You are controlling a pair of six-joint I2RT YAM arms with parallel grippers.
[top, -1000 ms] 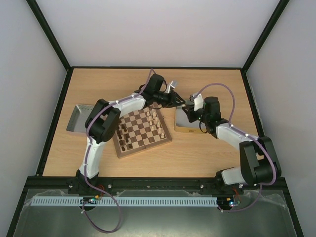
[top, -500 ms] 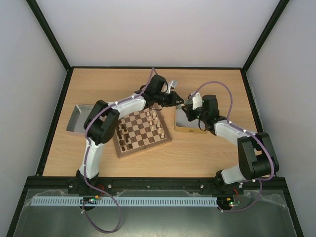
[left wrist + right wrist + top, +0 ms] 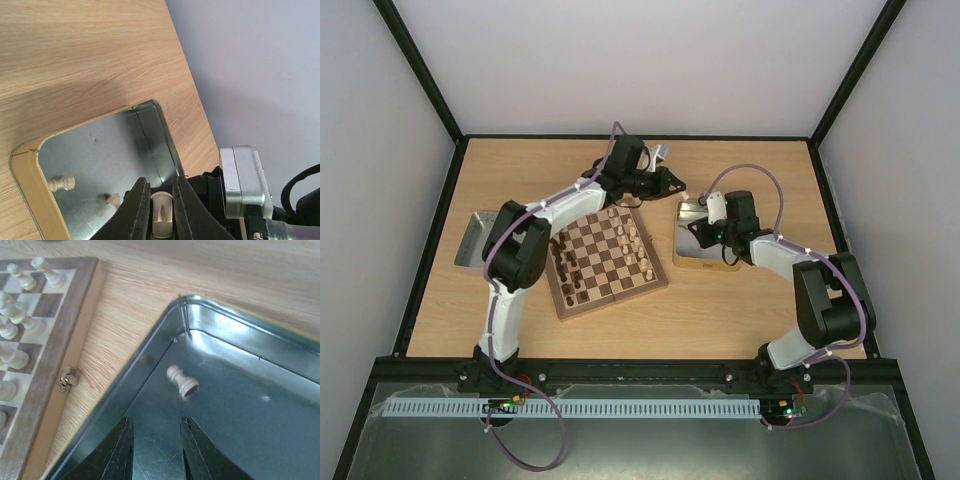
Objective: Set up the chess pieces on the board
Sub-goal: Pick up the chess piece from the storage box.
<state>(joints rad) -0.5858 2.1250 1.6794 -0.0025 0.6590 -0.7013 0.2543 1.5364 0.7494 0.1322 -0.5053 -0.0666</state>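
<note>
**A:** While we look over the board (image 3: 608,262), which sits in the middle of the table (image 3: 750,310), how much of the job would we call done?

**B:** Most of it, we judge. Dark pieces (image 3: 567,275) stand along its left edge and cream pieces (image 3: 638,245) along its right edge. From above we cannot count them or check each square.

**A:** What is left, then?

**B:** Cream ones, as far as we can see. Our left gripper (image 3: 161,186) is clamped on a cream piece (image 3: 161,220), raised by the far left corner of the tin (image 3: 705,263) that lies just right of the board. That piece has yet to reach its square.

**A:** And inside the tin?

**B:** We see a pawn (image 3: 182,381) lying on its side near one corner, and at least one more cream piece beside the rim in the left wrist view.

**A:** Our right gripper (image 3: 156,440)?

**B:** Low over the tin floor, just short of the pawn. Its jaws are part way open with nothing between them.
</note>
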